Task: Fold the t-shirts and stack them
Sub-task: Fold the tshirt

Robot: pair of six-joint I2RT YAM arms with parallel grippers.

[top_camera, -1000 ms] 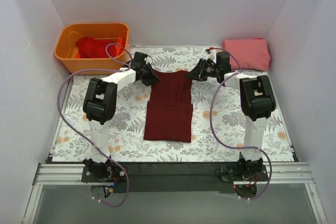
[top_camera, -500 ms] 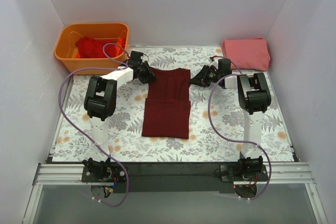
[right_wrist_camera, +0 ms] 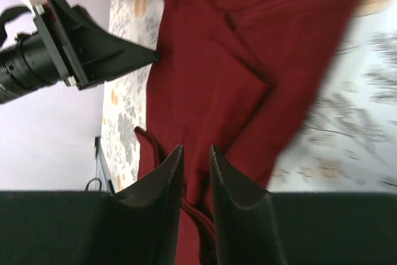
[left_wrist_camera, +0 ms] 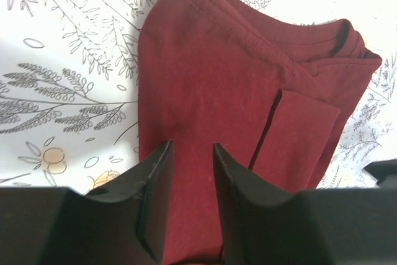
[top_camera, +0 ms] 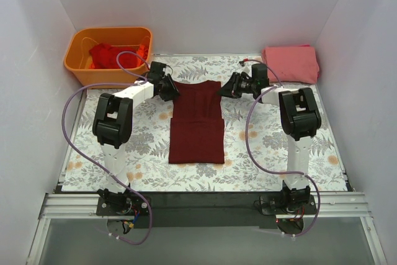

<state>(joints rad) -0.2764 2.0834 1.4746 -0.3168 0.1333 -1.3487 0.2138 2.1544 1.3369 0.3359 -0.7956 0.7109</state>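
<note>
1. Starting mid-table (top_camera: 279,147): finding the maroon shirt (top_camera: 197,128) flat on the floral cover, folded into a long narrow strip running far to near.
2. Noting a doubled layer over its near half, marked by a cross edge about halfway along in the top view.
3. Over to the left gripper (top_camera: 171,90): part open over the shirt's far-left corner, jaws holding nothing, seen from the wrist with maroon cloth filling the narrow gap between the black fingers (left_wrist_camera: 155,203).
4. Across to the right gripper (top_camera: 226,89): slightly open over the far-right corner of the same shirt, with nothing held between its fingers (right_wrist_camera: 164,203) in the wrist view.
5. Facing each other across the shirt's far edge, reaching inward from either side, low over the cover.
6. Picking out, from the left wrist, the collar opening and a folded-in flap lying on top of the body.
7. Spotting the pink shirt (top_camera: 291,63) folded neatly at the far-right corner, well apart from the maroon one.
8. Spotting the bin (top_camera: 87,74) at the far-left corner, just beyond the left gripper, with red shirts (top_camera: 107,55) crumpled inside.
</note>
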